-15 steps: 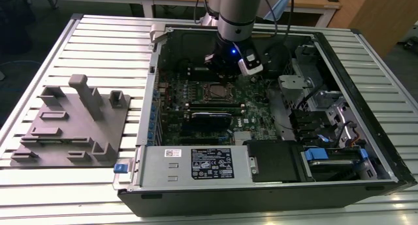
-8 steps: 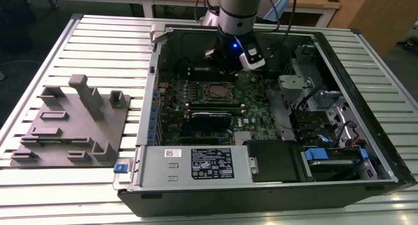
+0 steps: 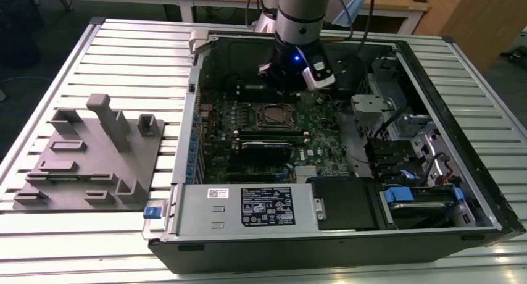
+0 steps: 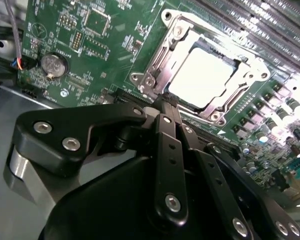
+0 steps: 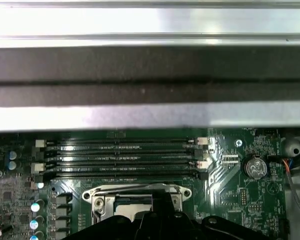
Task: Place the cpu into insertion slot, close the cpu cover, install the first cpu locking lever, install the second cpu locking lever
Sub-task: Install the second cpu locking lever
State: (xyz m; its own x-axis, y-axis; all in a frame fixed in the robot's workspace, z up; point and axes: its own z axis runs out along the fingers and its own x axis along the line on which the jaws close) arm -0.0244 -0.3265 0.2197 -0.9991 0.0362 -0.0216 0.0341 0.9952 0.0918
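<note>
Above the green motherboard point(image 3: 317, 142), the gripper point(image 4: 166, 102) hangs with fingers drawn together, holding nothing. Just beyond its tips the cpu point(image 4: 202, 77) lies in the insertion slot point(image 3: 274, 115), the cpu cover point(image 4: 252, 75) down around it, inside the open computer case point(image 3: 461, 62) on a slatted metal table point(image 3: 123, 49).

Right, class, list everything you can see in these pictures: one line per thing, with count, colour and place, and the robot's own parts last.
Computer case: one, black, lying open on the slatted table.
Slatted table: one, silver.
Motherboard: one, green, inside the case.
Cpu: one, silver-grey, seated in the insertion slot.
Cpu cover: one, metal frame, lying closed around the chip.
Memory slots: more than four, black, on both sides of the socket.
Coin battery: one, silver, on the motherboard.
Power supply: one, grey, at the case's near edge in the exterior view.
Fixture plate: one, grey, at the exterior view's left.
Gripper: one, black, fingers together just beside the socket.
</note>
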